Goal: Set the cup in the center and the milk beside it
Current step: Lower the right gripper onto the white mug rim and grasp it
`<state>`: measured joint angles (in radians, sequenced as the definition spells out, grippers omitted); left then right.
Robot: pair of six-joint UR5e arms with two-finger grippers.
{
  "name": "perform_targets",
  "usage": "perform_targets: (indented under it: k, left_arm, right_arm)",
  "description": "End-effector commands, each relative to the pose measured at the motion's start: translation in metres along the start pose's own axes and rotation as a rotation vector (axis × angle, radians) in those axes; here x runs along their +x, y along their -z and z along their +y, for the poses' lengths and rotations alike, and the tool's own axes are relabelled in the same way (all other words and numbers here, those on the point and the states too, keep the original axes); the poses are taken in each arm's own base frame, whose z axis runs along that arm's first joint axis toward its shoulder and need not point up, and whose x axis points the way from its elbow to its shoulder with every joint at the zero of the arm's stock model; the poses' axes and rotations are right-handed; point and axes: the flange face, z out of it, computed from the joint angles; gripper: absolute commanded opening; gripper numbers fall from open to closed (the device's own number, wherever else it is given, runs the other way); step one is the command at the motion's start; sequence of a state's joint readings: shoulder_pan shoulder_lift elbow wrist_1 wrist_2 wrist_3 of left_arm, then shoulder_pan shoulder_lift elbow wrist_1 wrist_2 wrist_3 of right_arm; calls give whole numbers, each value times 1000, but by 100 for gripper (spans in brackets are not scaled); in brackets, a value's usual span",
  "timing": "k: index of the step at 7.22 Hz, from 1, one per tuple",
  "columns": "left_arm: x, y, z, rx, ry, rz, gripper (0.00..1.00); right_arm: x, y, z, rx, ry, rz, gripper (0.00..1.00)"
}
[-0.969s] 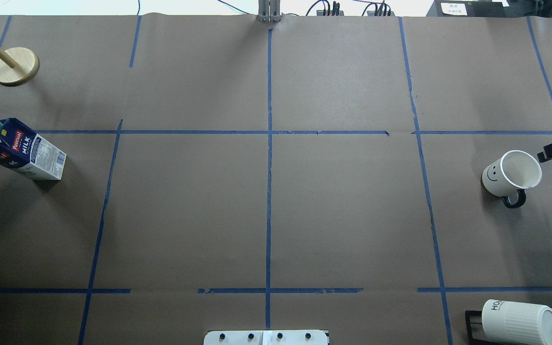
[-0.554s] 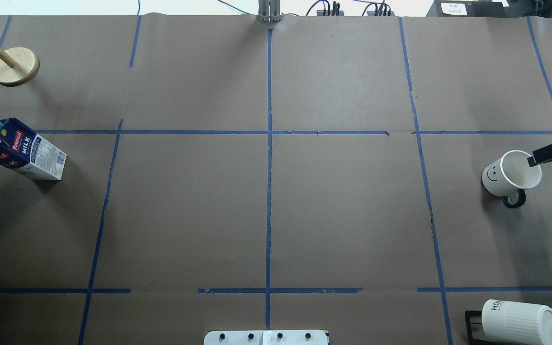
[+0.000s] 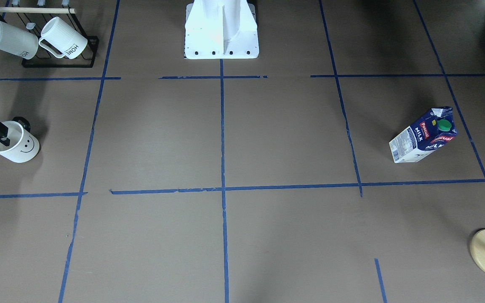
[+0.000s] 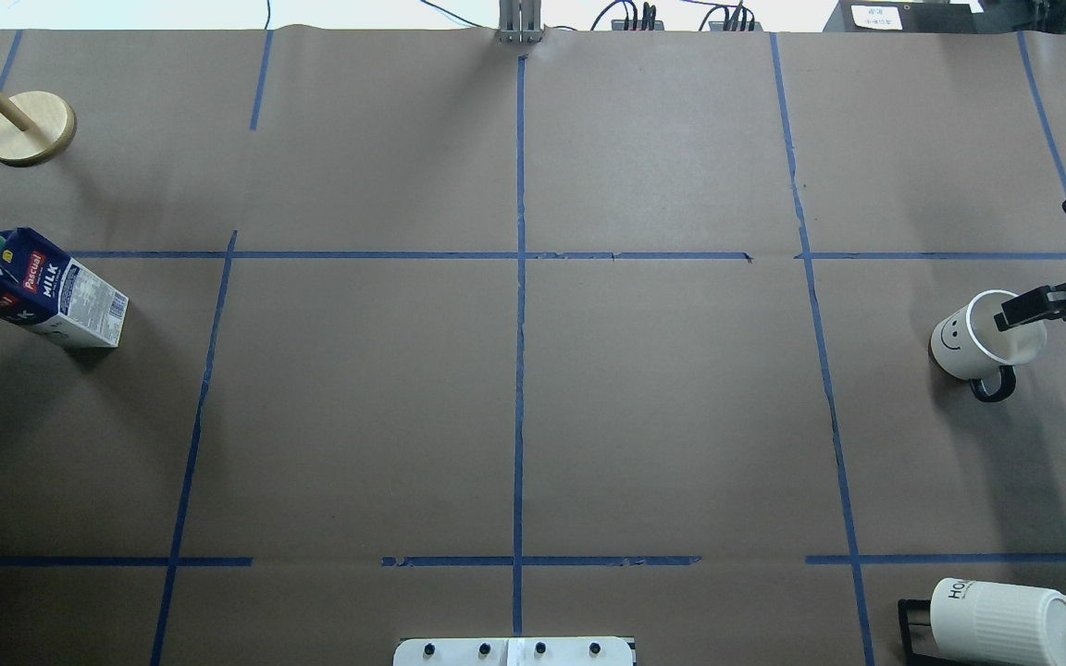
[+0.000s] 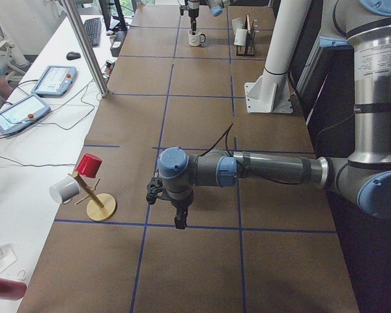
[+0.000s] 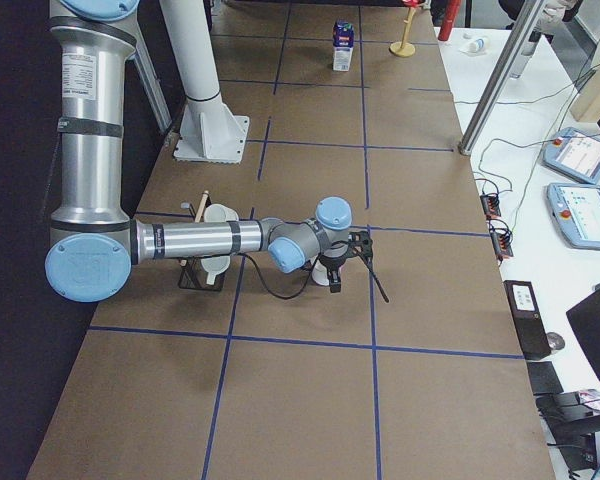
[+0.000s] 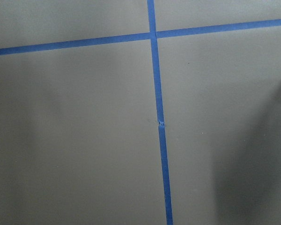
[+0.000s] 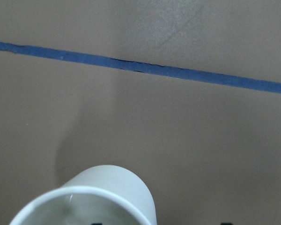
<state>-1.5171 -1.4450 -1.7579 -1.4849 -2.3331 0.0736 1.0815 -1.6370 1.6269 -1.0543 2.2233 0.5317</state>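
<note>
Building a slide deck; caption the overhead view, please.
Open right gripper poised at the rim of the smiley cup, table right; milk carton stands far left.

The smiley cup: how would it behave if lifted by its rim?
The cup looks like glazed ceramic: probably rigid, slick and breakable. Its black handle sits to one side, so it may hang slightly tilted. It seems narrower at the base, so a sideways push could tip it.

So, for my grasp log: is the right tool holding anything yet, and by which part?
Nothing is held yet. The right tool is open, one finger over the mouth of the cup, which stands on the table.
</note>
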Motion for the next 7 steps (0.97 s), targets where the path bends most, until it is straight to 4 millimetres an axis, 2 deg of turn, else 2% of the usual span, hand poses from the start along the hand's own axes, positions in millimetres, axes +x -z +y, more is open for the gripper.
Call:
perform_targets:
  k: [1, 3, 5, 7]
  left_arm:
    - [1, 1, 0, 1, -1, 0, 100]
    - [1, 1, 0, 2, -2, 0, 100]
    - [1, 1, 0, 1, -1, 0, 100]
    - [1, 1, 0, 2, -2, 1, 100]
  right_arm:
    - [0, -2, 0, -4, 1, -2, 9]
    - [-3, 1, 0, -6, 2, -13, 0]
    - [-21, 18, -4, -29, -14, -51, 0]
    - [-101, 67, -68, -53, -93, -34, 0]
